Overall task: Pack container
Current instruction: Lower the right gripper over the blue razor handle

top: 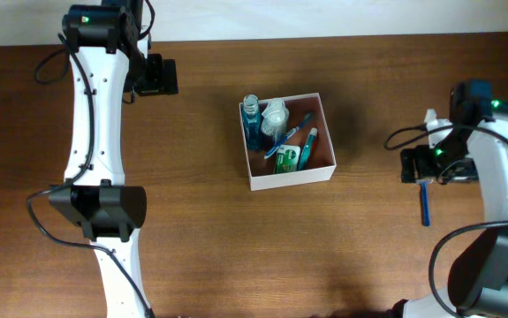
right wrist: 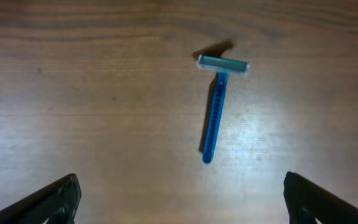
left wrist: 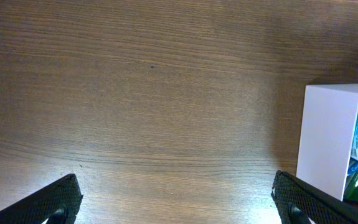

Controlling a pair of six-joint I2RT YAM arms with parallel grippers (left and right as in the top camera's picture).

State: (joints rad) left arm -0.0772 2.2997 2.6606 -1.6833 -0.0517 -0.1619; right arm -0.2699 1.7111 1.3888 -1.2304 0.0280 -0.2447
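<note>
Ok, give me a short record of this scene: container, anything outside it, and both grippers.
container: white box, open top, toiletries inside
razor: blue, flat on the table, outside the container
left gripper: open, empty, over the table apart from the container
right gripper: open, empty, above the razor

Overhead: high up, straight down on table (top: 200, 256), both arms in shot. Left wrist: well above bare wood, left gripper (left wrist: 179, 205) tips in bottom corners, container (left wrist: 328, 137) wall at right edge; overhead has same container (top: 293, 179) mid-table. Right wrist: close, facing down, right gripper (right wrist: 182, 202) tips in bottom corners, razor (right wrist: 214, 118) centre; overhead has razor (top: 425, 205) far right.
</note>
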